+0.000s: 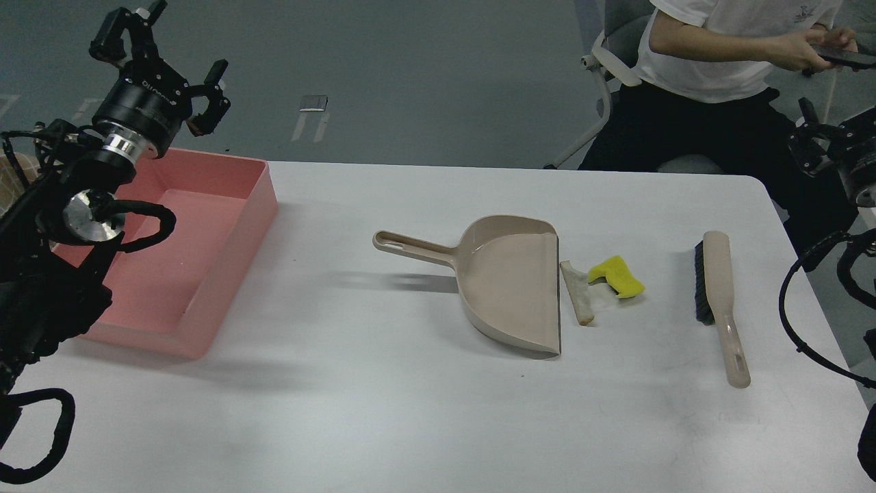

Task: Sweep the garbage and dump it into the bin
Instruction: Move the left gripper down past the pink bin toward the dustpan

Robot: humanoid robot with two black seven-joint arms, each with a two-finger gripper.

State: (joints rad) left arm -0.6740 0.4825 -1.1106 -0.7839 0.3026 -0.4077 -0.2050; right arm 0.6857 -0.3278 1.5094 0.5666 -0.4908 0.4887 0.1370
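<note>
Task looks unstarted, judging from the layout. Both scraps sit on the white table (410, 424), none in the dustpan or bin.

- Garbage: whitish tan-edged bread-like wedge (577, 292) lies right of centre, just beside the dustpan's open lip, possibly touching it, can't tell. Bright yellow sponge-like chunk (617, 276) lies just right of the wedge, close to it.
- Beige plastic dustpan with long handle (510, 287) is at frame centre, flat on the table, handle pointing left, mouth facing the scraps. Pan looks empty.
- Beige-handled brush with black bristles (718, 301) lies right of the scraps, apart from them, handle toward the lower right. Nothing grips it.
- Large shallow pink plastic tub (226, 226), the bin, sits at left, well apart from the dustpan. No scraps visible inside.
- Left gripper (161, 72) is in the upper left, raised above the tub's far corner, fingers spread wide, holding nothing.
- Right gripper (811, 140) is at the right edge, dark and partly cut off; can't tell its opening. Not on the brush.

Left to do: pick up brush and dustpan, sweep both scraps into the pan, carry it to the tub, tip it.
</note>
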